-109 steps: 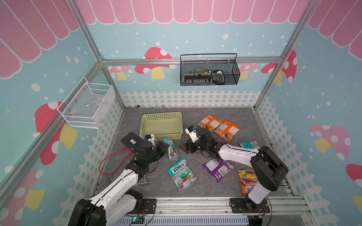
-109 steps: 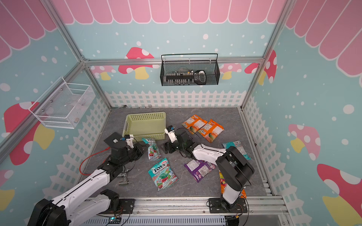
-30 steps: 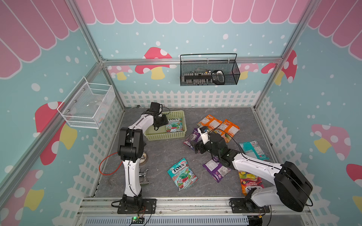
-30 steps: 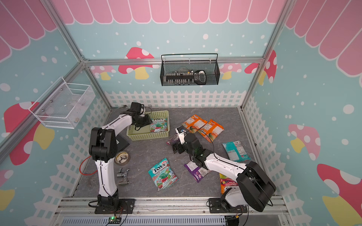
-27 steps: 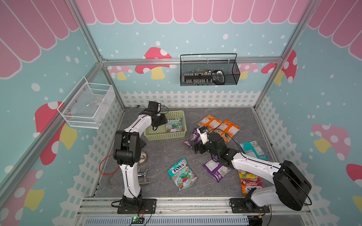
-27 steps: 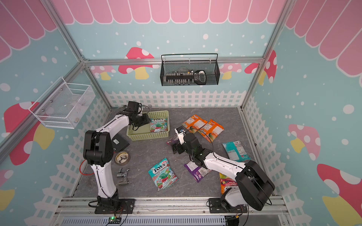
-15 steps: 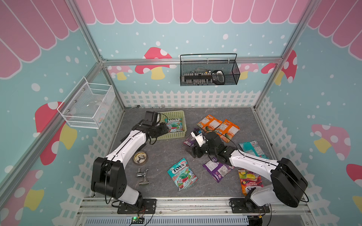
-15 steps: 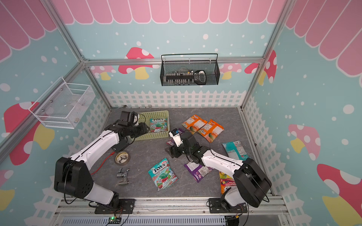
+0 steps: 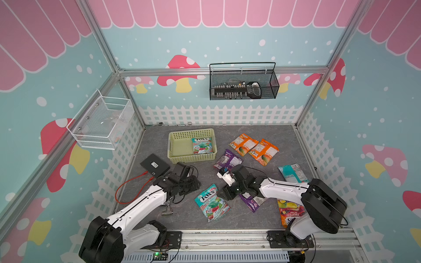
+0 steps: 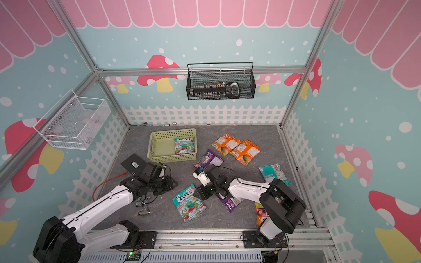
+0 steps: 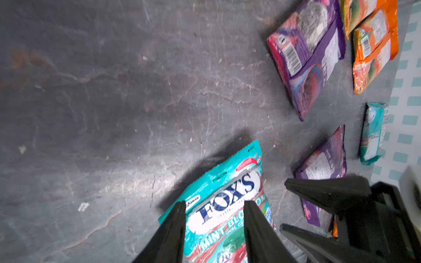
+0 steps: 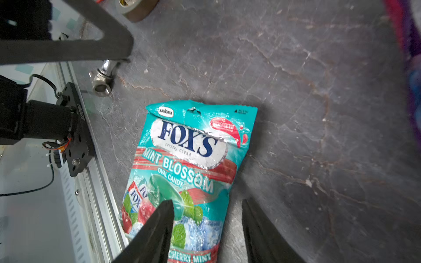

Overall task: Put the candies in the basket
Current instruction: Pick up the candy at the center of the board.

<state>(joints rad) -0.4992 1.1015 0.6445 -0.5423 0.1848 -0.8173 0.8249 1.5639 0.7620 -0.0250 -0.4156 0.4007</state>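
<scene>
Enclosure: teal walls (image 9: 227, 45) with pink scalloped tops and mushroom prints. A white picket fence trim (image 9: 216, 115) rings the grey, stone-patterned surface (image 9: 206, 173). A black wire basket (image 9: 243, 91) hangs on the back wall and a white wire basket (image 9: 100, 127) on the left wall.

The yellow-green basket (image 9: 192, 157) sits towards the back of the surface, with one teal FOX'S bag (image 9: 202, 145) flat in its right half. Seven bags lie on the surface:
- two orange bags (image 9: 252, 148)
- two purple bags (image 9: 227, 159)
- a teal bag by the right fence (image 9: 292, 173)
- an orange-red bag (image 9: 289, 213), partly hidden by the right arm
- a second teal FOX'S bag (image 9: 213, 203) at front centre

The left end effector (image 11: 214, 202) and right end effector (image 12: 207, 201) both hover over this last bag, jaws apart, holding nothing.
</scene>
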